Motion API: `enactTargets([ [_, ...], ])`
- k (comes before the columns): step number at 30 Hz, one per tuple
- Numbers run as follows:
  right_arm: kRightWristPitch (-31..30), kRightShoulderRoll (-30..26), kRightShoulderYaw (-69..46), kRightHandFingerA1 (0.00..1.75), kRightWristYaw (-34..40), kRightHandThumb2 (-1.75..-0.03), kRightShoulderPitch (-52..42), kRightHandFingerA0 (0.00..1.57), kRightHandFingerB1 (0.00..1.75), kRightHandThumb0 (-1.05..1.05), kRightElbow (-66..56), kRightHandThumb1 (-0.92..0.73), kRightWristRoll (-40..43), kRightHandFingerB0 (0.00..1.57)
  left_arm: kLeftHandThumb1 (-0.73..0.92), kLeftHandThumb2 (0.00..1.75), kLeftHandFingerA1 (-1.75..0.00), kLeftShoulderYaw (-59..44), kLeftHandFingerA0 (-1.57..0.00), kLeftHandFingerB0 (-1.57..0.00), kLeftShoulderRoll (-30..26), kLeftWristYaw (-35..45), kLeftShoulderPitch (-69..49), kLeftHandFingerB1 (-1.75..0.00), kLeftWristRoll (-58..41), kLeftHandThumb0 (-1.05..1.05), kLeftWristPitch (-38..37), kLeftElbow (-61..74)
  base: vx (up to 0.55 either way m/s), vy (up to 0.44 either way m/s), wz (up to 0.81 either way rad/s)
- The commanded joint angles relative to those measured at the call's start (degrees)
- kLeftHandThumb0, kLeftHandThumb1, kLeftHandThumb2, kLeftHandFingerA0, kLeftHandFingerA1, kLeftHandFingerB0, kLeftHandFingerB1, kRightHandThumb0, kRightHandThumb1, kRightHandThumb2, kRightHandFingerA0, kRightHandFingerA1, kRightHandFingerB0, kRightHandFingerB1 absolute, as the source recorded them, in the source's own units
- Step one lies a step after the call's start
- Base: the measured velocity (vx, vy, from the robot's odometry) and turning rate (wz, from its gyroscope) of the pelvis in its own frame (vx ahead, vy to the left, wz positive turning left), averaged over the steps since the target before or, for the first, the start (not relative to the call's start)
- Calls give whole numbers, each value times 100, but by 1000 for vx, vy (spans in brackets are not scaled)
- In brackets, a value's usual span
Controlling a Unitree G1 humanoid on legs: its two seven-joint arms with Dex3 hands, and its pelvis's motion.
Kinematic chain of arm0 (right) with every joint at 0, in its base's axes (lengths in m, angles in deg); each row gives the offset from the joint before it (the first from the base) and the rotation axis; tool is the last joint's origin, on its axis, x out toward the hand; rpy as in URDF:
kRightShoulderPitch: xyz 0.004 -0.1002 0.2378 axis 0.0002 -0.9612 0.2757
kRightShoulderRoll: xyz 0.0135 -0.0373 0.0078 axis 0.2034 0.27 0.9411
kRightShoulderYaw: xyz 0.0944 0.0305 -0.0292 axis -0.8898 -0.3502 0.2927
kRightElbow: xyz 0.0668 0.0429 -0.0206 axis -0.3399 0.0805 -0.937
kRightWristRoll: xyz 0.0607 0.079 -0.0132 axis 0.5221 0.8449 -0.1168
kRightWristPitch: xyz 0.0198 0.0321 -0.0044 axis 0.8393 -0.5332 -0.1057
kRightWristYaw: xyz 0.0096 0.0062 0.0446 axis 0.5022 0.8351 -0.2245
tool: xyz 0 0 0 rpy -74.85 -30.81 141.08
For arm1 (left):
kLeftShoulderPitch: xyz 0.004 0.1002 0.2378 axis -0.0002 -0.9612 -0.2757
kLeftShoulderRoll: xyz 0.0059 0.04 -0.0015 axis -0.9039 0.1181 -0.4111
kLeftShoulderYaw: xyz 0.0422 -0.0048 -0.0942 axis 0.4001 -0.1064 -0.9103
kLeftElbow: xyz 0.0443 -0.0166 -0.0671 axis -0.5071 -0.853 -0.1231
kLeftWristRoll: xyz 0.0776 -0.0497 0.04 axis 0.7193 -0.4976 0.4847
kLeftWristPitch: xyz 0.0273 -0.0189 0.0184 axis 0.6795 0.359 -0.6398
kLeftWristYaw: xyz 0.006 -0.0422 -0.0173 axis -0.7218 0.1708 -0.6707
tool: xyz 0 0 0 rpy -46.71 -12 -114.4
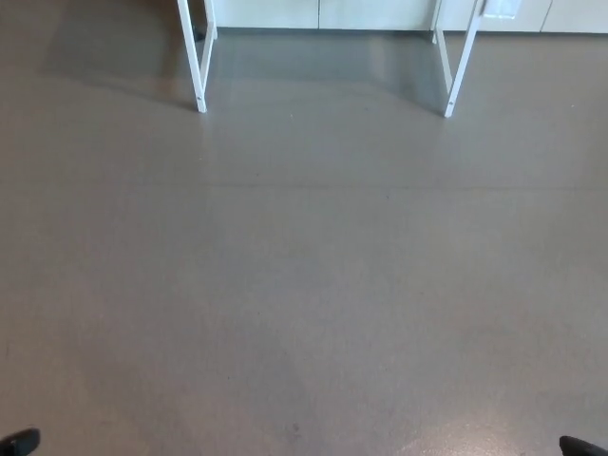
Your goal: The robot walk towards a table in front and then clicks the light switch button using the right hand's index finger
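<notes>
From the head view, you are looking down at a wide grey floor filling most of the frame. No writing or labels are showing that can be read. Along the top edge, two white legs of the desk are standing, one upper left, one upper right. A small white box, possibly the light switch, is sitting at the top right. Two dark tips are peeking in: the left robot hand at bottom left, the right robot hand at bottom right; you cannot tell how their fingers are set.
</notes>
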Motion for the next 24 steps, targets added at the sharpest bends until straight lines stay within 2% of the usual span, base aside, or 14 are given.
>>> enactTargets([
  [1,33,-8,-169,55,-249,-99,-94,16,53,5,-149,-61,437,20,43,90,-60,-85,-34,-18,-30,396,10,-52,-377,-14,151,2,0,0,0],
  [3,-27,7,-166,54,-246,-99,-235,16,53,5,-297,-61,432,20,44,90,-59,-53,-32,-16,-21,431,-99,-51,-352,-16,66,47,0,0,0],
  [4,-22,8,-151,55,-228,-99,-254,17,53,4,-310,-60,402,20,62,58,-45,-45,-39,-27,-37,480,-131,-36,-359,-20,33,68,0,0,0],
  [6,13,10,-110,55,-218,-99,-285,16,53,4,-315,-61,367,20,62,58,-45,-35,-40,-28,-69,492,-188,-36,-357,-21,45,156,0,0,0],
  [7,22,1,-100,54,-229,-99,-290,16,53,4,-305,-61,367,20,45,90,-58,-22,-31,-16,-83,503,-197,-51,-347,-17,37,160,0,0,0],
  [8,105,-25,-94,55,-234,-99,-340,16,53,4,-260,-61,327,21,45,91,-59,-13,-32,-18,-51,473,-217,-52,-338,-15,30,132,0,0,0],
  [9,137,-19,-104,55,-246,-99,-340,16,53,5,-227,-61,343,21,64,58,-46,-9,-42,-31,-61,510,-189,-37,-329,-19,-47,27,0,0,0],
  [14,164,-29,-140,54,-340,-98,-448,16,53,5,-272,-60,425,20,65,59,-45,40,-40,-29,-46,575,-301,-36,-332,-19,-62,95,0,0,0],
  [17,311,-85,-145,55,-407,-97,-657,16,53,4,-251,-58,390,20,61,58,-46,64,-49,-38,26,440,-420,-38,-213,-17,-336,-126,0,0,0],
  [24,257,-87,-107,55,-362,-98,-645,17,54,5,-325,-59,364,22,60,57,-45,99,-51,-38,-2,391,-327,-37,-195,-17,-385,-247,-25,-14,13],
])
